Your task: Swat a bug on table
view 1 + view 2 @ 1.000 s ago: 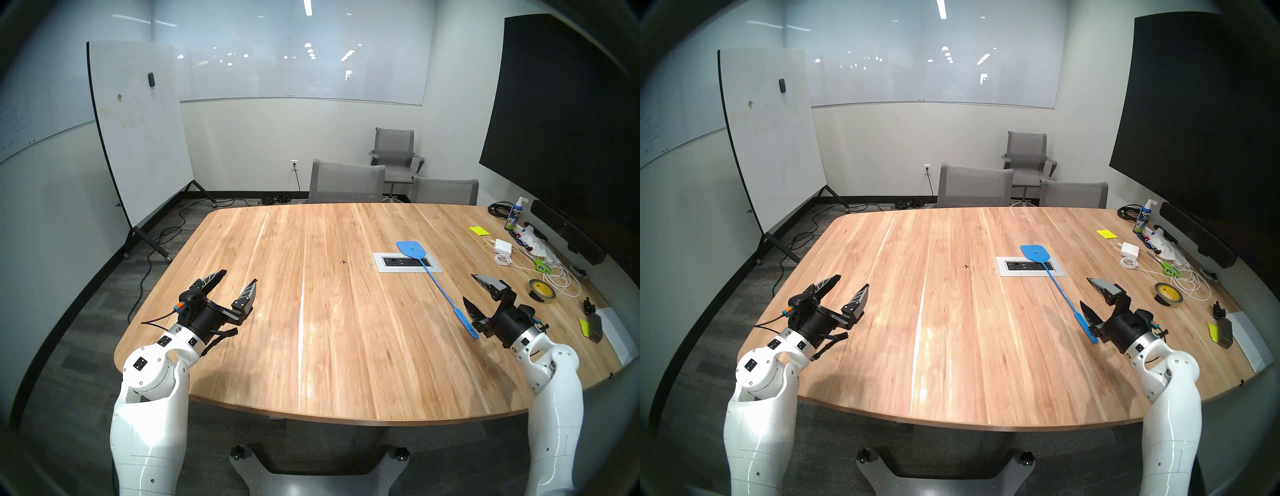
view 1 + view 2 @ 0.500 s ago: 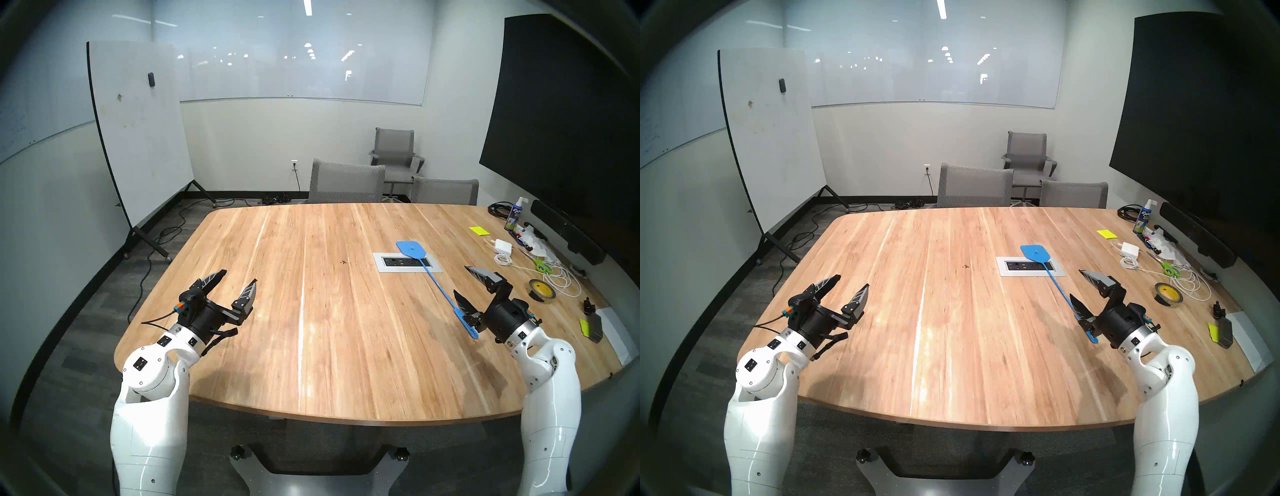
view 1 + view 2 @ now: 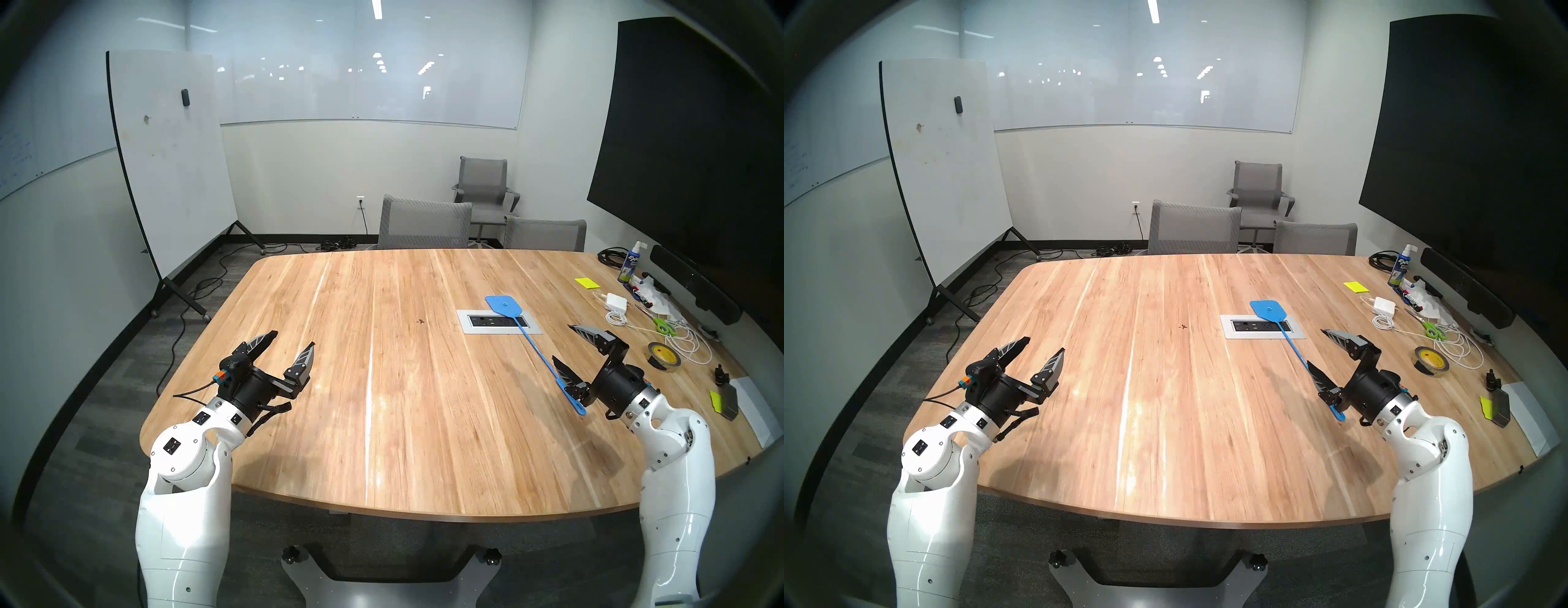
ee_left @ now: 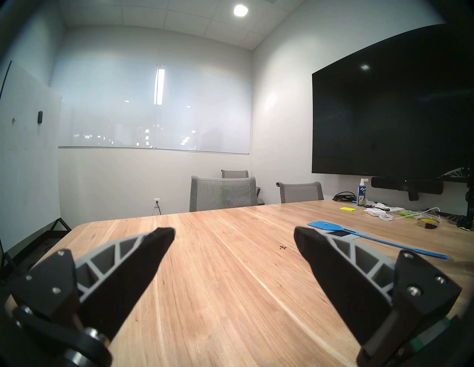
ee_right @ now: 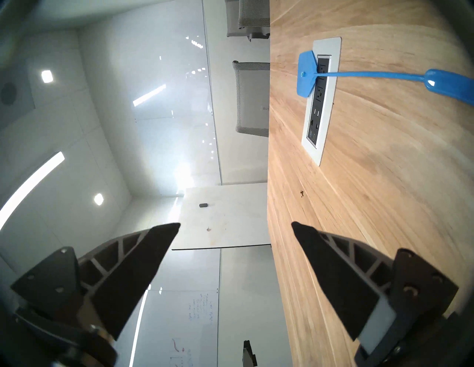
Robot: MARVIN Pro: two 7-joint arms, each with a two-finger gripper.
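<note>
Wooden bench (image 3: 382, 424), streaky planks, with a silver outlet panel (image 3: 498, 321) set into it. Bug (image 3: 420, 321): tiny dark speck on bare wood just left of the outlet panel, well apart from both arms. Blue swatter (image 3: 530, 339) lying flat, head over the outlet panel's far edge, handle running back toward the near right. Right gripper (image 3: 561, 350) turned on its side just beside the handle end, jaws spread wide, holding nothing. Left gripper (image 3: 292, 339) hovering well left of the outlet panel, jaws likewise wide apart and empty. Tape roll (image 3: 664, 356) and scissors (image 3: 662, 326) right of the outlet panel.
</note>
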